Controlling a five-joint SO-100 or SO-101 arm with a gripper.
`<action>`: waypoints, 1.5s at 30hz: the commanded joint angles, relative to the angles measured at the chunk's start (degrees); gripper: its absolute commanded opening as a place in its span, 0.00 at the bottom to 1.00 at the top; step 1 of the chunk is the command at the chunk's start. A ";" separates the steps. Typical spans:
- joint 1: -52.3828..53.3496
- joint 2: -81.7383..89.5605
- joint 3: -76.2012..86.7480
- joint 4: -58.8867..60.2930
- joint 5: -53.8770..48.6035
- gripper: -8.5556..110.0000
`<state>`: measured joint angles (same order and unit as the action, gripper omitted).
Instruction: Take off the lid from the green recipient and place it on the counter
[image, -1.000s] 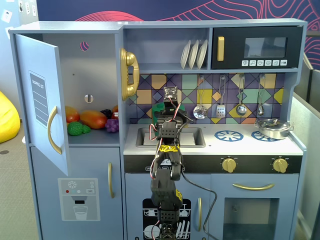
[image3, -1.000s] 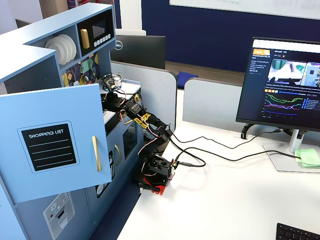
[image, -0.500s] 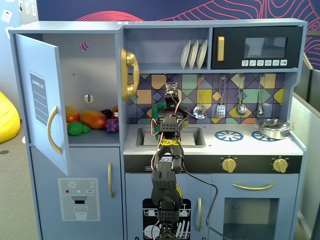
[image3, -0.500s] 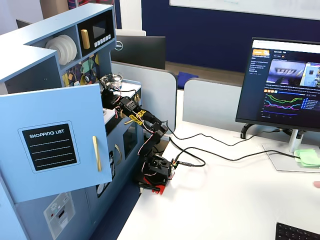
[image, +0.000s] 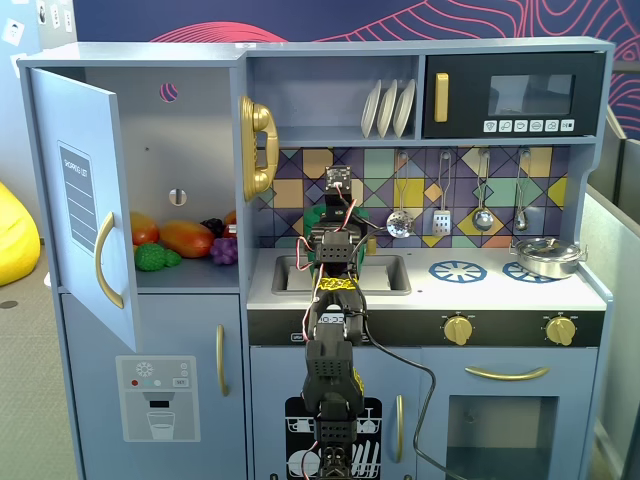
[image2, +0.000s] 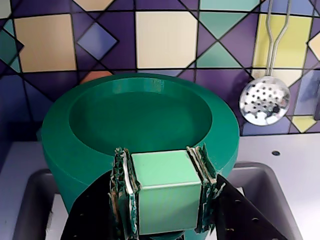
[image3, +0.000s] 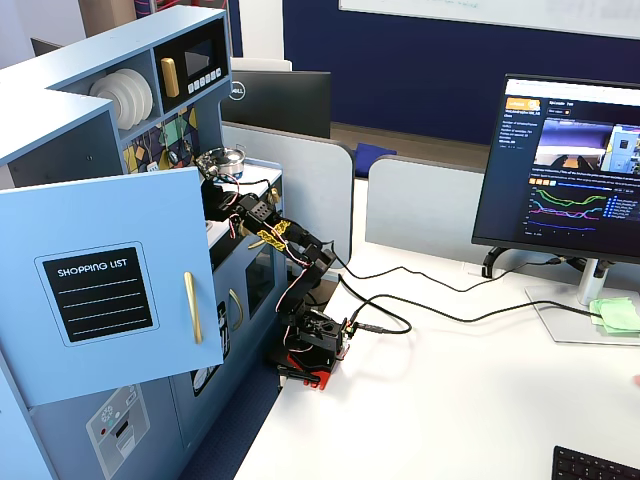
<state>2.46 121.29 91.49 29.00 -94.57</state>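
Observation:
In the wrist view my gripper (image2: 162, 156) is shut on the lid's light green block knob (image2: 165, 192). The lid's disc is hidden under the jaws and the black gripper body. Just behind the knob stands the green recipient (image2: 90, 145), its wide rim and hollow top showing. It sits at the back of the sink (image2: 30, 205) in the pale counter (image2: 285, 150), against the tiled wall. In a fixed view the arm reaches up over the sink (image: 385, 275), the gripper (image: 336, 208) covers most of the recipient (image: 315, 216), and the counter (image: 480, 292) runs to the right.
A shiny metal pot (image: 546, 258) sits on the right burner; the left burner (image: 457, 270) is bare. Utensils hang on the backsplash, a skimmer (image2: 264, 101) close to the right of the recipient. The fridge door (image: 85, 200) stands open at left.

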 joint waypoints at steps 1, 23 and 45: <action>-1.58 -0.35 -7.47 -1.58 -0.18 0.07; 24.35 1.23 -7.38 -6.33 -0.70 0.07; 31.46 -13.62 16.26 -32.43 -1.14 0.07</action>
<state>32.87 107.49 107.67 0.79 -95.71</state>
